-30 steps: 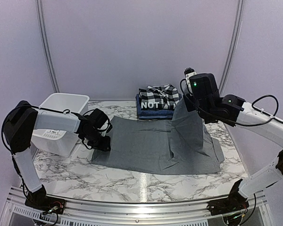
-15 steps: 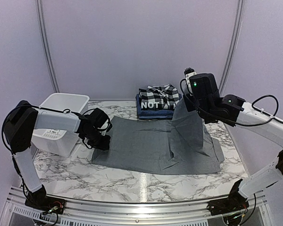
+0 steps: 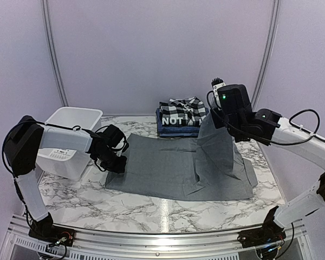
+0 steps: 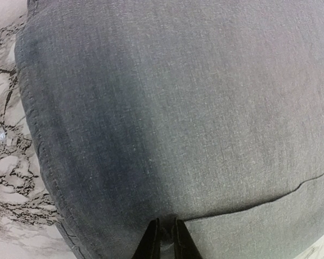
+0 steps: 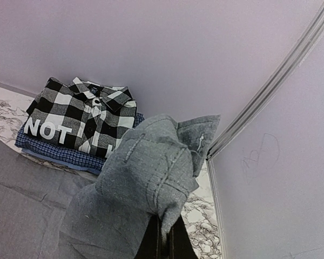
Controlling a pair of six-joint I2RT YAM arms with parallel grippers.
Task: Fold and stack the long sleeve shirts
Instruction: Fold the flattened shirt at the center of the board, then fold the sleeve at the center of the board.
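Note:
A plain grey shirt (image 3: pixel 168 168) lies spread on the marble table. My left gripper (image 3: pixel 119 165) is shut on the grey shirt's left edge (image 4: pixel 151 135), low at the table; its black fingertips (image 4: pixel 174 237) pinch the cloth. My right gripper (image 3: pixel 214 116) is shut on the grey shirt's right end (image 5: pixel 151 172) and holds it lifted, so the cloth hangs in a peak. At the back a folded stack holds a white-lettered black-and-white plaid shirt (image 3: pixel 185 106) and a blue checked one (image 3: pixel 176 130); the stack also shows in the right wrist view (image 5: pixel 81 121).
A white plastic tub (image 3: pixel 70 141) stands at the left, close behind my left arm. The booth's back wall and a corner post (image 5: pixel 270 91) are close to my right gripper. Bare marble (image 3: pixel 151 211) lies in front of the shirt.

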